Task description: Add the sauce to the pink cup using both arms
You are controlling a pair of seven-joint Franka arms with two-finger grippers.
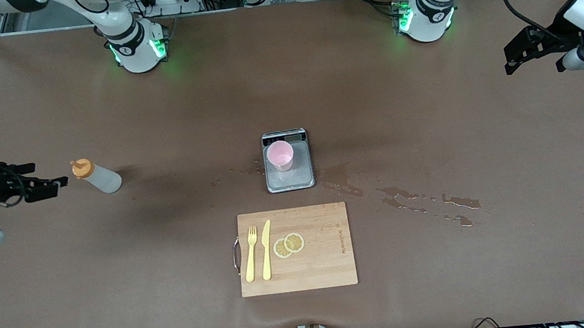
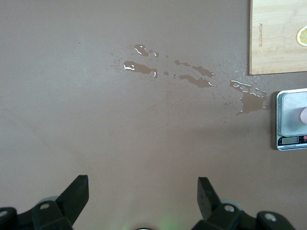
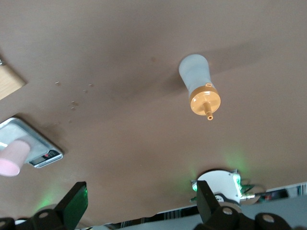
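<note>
Sauce bottle (image 1: 97, 177) stands upright on the brown desk (image 1: 172, 250), middle left of the frame, orange nozzle cap up. The right gripper (image 1: 55, 182) hangs just beside it at the frame's left edge, fingers spread wide, nothing held. Over in the upper right corner the left gripper (image 1: 513, 59) hovers over bare desk, fingers released too, and empty. Dead centre, the pink cup (image 1: 280, 155) sits upright on the grey scale (image 1: 289, 177). Wet splashes (image 1: 424, 202) trail across the desk from the scale toward the left arm's end. Lower centre, a wooden cutting board (image 1: 322, 257) carries a yellow fork (image 1: 250, 253), yellow knife (image 1: 266, 249) and two lemon slices (image 1: 289, 244)
</note>
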